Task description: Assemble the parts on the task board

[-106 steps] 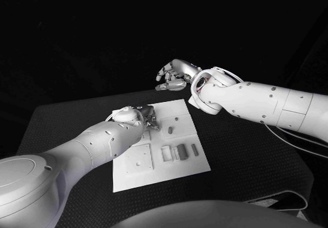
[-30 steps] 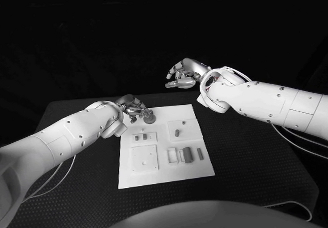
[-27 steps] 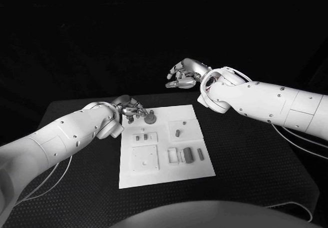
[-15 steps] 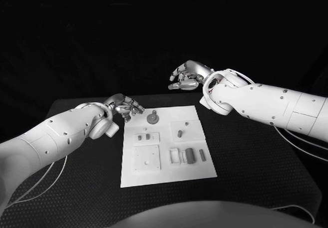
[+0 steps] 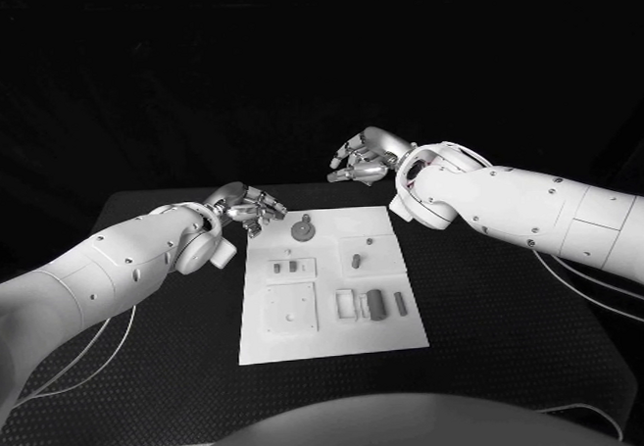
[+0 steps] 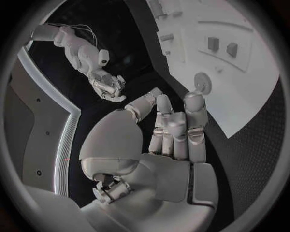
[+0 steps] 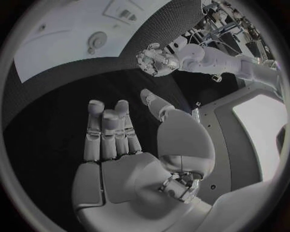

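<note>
Head view: white board (image 5: pixel 326 326) lies flat on the black table (image 5: pixel 156 327), long axis running away from me. A round part with a small stub (image 5: pixel 306 229) sits near the board's far left corner, stub pointing toward the far edge. Two small dark blocks (image 5: pixel 285 267) lie side by side left of centre; one upright piece (image 5: pixel 358 260) stands to their right. Nearer me, an open white box, a thick dark cylinder and a slim rod lie in a row with long axes running front to back. My left hand (image 5: pixel 248 205) hangs just off the board's far left corner, fingers apart, holding nothing. My right hand (image 5: pixel 362 155) is raised beyond the far edge, fingers loosely curled, nothing in it. Background is dark.

Left wrist view: my left hand (image 6: pixel 172 133) is empty, fingers slightly bent and separated, above the dark mesh table surface. The round part (image 6: pixel 200 83) lies on the board just past the fingertips, untouched.

Right wrist view: my right hand (image 7: pixel 111 133) is spread and empty beyond the table's far edge; the board (image 7: pixel 72 34) is well apart.
</note>
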